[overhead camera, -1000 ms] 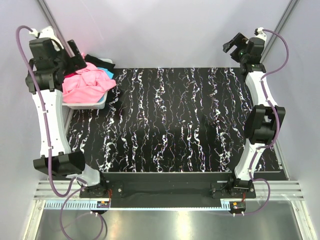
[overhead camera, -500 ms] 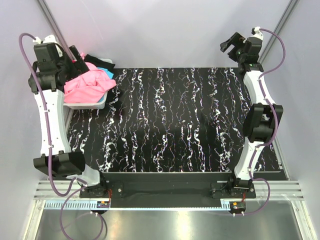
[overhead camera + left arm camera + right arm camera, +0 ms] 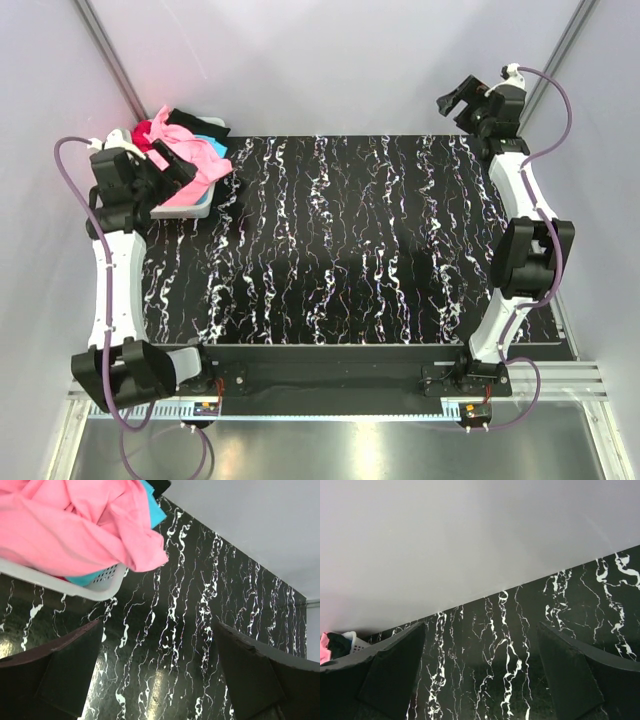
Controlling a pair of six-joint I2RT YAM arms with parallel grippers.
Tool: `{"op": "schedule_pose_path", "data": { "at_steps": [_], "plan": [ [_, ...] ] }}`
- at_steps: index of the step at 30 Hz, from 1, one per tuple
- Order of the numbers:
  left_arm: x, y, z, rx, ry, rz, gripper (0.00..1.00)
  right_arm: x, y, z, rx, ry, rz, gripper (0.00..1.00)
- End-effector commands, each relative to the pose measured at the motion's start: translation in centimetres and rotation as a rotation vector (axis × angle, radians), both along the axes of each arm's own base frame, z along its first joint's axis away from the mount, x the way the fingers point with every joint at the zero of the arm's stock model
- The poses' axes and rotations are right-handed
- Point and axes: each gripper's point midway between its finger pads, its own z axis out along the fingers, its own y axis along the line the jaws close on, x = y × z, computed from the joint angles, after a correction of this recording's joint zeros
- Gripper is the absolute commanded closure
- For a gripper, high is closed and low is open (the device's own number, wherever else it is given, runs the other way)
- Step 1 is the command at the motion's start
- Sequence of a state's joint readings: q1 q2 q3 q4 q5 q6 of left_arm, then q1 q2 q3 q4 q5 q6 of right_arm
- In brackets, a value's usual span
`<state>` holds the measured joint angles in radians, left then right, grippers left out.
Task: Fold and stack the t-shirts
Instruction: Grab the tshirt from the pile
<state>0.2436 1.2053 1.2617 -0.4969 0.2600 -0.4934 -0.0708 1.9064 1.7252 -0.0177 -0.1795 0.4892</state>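
The t-shirts lie crumpled in a white basket (image 3: 186, 211) at the table's back left corner. The pink one (image 3: 192, 152) is on top, with red (image 3: 150, 130), turquoise (image 3: 213, 149) and black (image 3: 196, 124) beside and under it. My left gripper (image 3: 176, 165) hangs open just at the basket's near left side, nothing between its fingers. In the left wrist view the pink shirt (image 3: 75, 530) spills over the basket rim (image 3: 95, 587), above the open left gripper (image 3: 160, 680). My right gripper (image 3: 453, 100) stands open and empty, high at the back right corner; the right wrist view shows its open gap (image 3: 480, 675).
Black marbled tabletop (image 3: 340, 240) fills the middle. Grey walls close in at the back and both sides. In the right wrist view the basket (image 3: 357, 641) shows far off at the left edge, with black cloth (image 3: 337, 642) in it.
My left arm has dropped and swung toward the near side, from over the basket to its near left edge, uncovering the shirt pile. The right gripper has edged slightly toward the near side.
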Motion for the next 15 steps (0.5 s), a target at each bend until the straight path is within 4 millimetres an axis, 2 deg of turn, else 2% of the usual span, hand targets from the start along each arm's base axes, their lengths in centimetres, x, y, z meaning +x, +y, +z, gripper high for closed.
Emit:
{"op": "schedule_pose_path", "data": {
  "at_steps": [1, 2, 4, 6, 10, 15],
  "plan": [
    [2.4, 1.3, 4.3, 0.006, -0.174, 0.056, 0.01, 0.3, 0.4, 4.1, 0.001, -0.113, 0.045, 0.00],
    [2.3, 1.1, 5.1, 0.009, -0.169, 0.041, 0.01, 0.6, 0.9, 5.6, 0.020, -0.145, 0.072, 0.00],
    [2.3, 0.6, 5.7, 0.018, -0.170, 0.008, 0.01, 1.3, 1.5, 5.6, 0.031, -0.165, 0.105, 0.00],
    [2.1, 0.8, 6.4, 0.032, -0.173, 0.016, 0.01, 1.6, 1.8, 6.8, 0.024, -0.234, 0.122, 0.00],
    [1.7, 1.2, 6.6, 0.030, -0.166, 0.051, 0.01, 2.3, 0.7, 6.6, -0.007, -0.242, 0.069, 0.00],
    [1.7, 0.9, 5.4, 0.001, -0.124, 0.040, 0.01, 2.1, 0.8, 6.1, 0.013, -0.220, 0.072, 0.00]
  ]
}}
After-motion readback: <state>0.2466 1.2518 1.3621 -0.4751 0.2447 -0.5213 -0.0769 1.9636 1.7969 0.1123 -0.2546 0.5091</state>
